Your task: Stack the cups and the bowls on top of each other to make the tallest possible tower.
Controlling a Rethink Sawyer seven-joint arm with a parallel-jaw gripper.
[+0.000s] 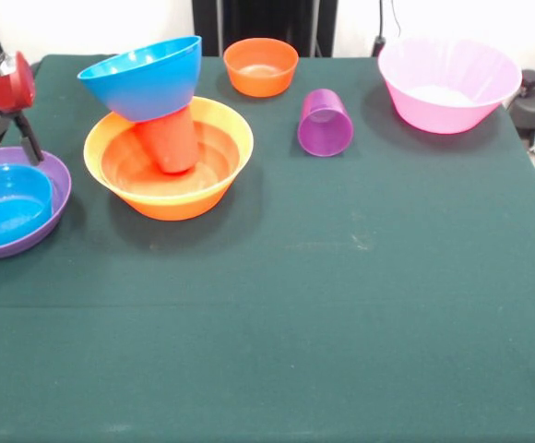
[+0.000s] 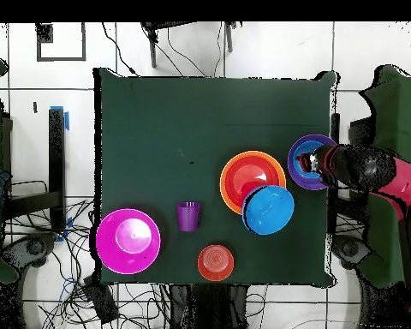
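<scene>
Nearest the camera, the small blue bowl [image 1: 7,205] sits nested in the purple bowl [image 1: 57,180] at the surface's [image 1: 341,305] edge, the gripper [image 1: 5,146] over their rim with jaws apart, holding nothing. The tower [image 1: 168,157], an orange bowl carrying a red cup and a tilted blue bowl, stands just beside. Judging by this, a pick is in hand: close on a rim, lift, then place gently on the shaky top.

Even, bright light is cast from above; soft shadows are thrown on the desk [image 1: 341,314] beside each bowl. Glare is seen inside the pink bowl [image 1: 448,83]. Focus is kept throughout.
</scene>
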